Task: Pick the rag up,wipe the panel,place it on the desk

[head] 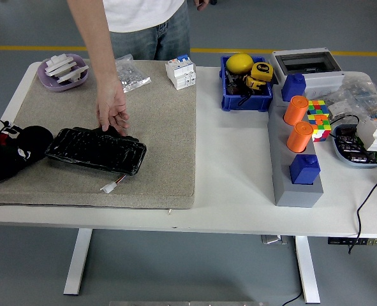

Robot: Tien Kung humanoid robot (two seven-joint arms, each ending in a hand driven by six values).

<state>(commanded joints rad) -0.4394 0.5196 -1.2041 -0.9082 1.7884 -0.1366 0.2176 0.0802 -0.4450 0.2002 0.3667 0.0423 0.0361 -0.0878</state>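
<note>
Fingers of the left hand (13,153), state indiscernible, should grip the dark cloth rag (105,132) at the glossy black panel (96,150)'s 9 o'clock edge.

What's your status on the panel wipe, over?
Left hand at mat's left edge, fingers unreadable; right arm out of view. Black panel flat on mat. Person's hand at panel's far edge, in the way.
</note>
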